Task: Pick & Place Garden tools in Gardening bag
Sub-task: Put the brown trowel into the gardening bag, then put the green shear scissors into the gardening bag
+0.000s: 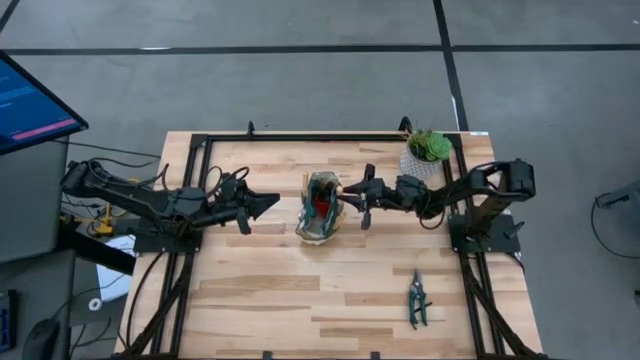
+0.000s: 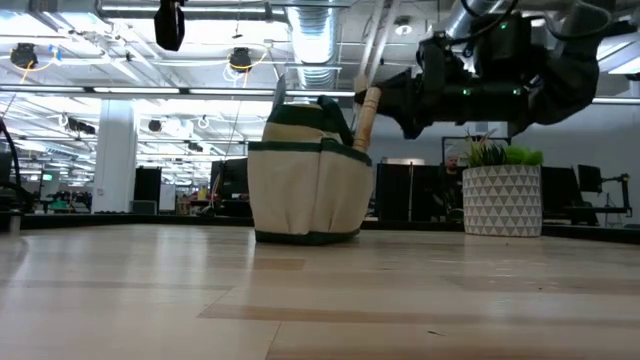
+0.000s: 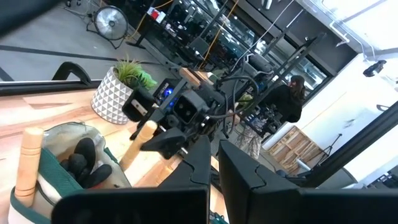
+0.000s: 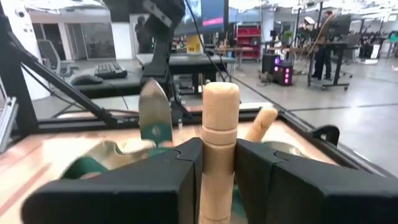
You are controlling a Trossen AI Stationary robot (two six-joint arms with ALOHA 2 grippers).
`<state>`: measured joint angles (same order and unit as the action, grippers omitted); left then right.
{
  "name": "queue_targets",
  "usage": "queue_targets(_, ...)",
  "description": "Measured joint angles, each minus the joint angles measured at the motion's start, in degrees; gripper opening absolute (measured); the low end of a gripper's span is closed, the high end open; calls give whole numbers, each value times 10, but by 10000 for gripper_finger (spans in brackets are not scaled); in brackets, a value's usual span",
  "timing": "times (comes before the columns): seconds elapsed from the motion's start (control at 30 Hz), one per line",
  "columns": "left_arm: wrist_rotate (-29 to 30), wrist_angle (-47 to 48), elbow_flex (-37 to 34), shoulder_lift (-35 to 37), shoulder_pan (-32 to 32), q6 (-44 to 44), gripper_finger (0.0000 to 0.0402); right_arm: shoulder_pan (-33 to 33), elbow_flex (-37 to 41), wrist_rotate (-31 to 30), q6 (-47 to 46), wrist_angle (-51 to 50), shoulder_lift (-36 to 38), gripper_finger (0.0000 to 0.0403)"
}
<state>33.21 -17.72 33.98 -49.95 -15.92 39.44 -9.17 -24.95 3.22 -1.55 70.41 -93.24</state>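
The beige gardening bag (image 1: pixel 320 208) with dark green trim stands upright at the table's middle. A red-and-black glove (image 1: pixel 320 203) and a wooden handle (image 3: pixel 28 158) show inside it, and a silver blade (image 4: pixel 155 115) sticks up out of it. My right gripper (image 1: pixel 352 197) is at the bag's right rim, shut on a trowel's wooden handle (image 4: pixel 219 143). My left gripper (image 1: pixel 270 204) hangs shut just left of the bag and touches nothing. Green-handled pruning shears (image 1: pixel 417 300) lie flat near the table's front right. My right gripper pinches the trowel's wooden handle (image 4: pixel 219 163) between its two fingers, a little below the handle's rounded top end (image 2: pixel 369 97). The fingers come level from the table's right side and lie across the handle. The handle stands tilted, and its lower part goes down into the bag.
A green plant in a white patterned pot (image 1: pixel 428 152) stands at the table's far right, close behind my right arm. Black frame rails (image 1: pixel 190 250) run along the table's left and right sides. Bare wood lies in front of the bag.
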Motion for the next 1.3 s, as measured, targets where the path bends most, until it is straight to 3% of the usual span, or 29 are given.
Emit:
queue_targets(0.4,0,-3,0,0,0,0,2,0,-1,0,1,5,-53,59)
queue_targets(0.93,0,-3,0,0,15,-1,2,-17,0,-1,2,6,-38,179)
queue_targets(1.1,0,-3,0,0,21,-2,2,-12,0,-1,6,-2,1,219)
queue_targets(1.3,0,-3,0,0,22,-2,2,-10,0,-5,-21,-149,106,266)
